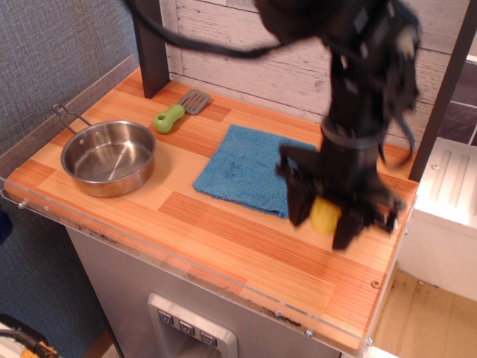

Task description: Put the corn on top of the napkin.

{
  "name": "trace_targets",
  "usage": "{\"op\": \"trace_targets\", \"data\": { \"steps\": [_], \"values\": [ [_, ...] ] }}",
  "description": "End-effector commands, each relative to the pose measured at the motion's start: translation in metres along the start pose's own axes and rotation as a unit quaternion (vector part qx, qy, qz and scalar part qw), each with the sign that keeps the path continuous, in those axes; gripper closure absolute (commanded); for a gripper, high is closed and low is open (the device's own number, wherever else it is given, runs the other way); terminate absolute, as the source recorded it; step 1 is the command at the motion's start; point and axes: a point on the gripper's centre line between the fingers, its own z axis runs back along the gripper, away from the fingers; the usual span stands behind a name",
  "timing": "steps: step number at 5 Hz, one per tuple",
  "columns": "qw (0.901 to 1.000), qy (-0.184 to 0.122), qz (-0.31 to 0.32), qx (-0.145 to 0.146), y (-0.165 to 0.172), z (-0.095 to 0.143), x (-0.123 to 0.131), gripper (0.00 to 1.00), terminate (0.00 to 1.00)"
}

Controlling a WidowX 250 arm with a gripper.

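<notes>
The yellow corn (pixel 325 215) is held between the fingers of my gripper (pixel 325 221), lifted above the wooden counter; only its lower end shows between the fingers (pixel 299 201), the rest is hidden by the gripper body. The gripper is blurred with motion. The blue napkin (pixel 246 165) lies flat in the middle of the counter, and the gripper hangs just over its right front corner.
A steel pan (pixel 109 156) stands at the left. A green-handled spatula (pixel 179 112) lies behind it by a dark post (pixel 150 45). The counter's front edge has a clear plastic lip (pixel 223 287). A white cabinet (pixel 447 216) stands to the right.
</notes>
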Motion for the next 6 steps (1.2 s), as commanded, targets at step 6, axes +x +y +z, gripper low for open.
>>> {"op": "trace_targets", "data": {
  "steps": [6],
  "values": [
    [0.9961,0.054,0.069,-0.003,0.107,-0.039,0.023,1.0,0.0]
  ]
}}
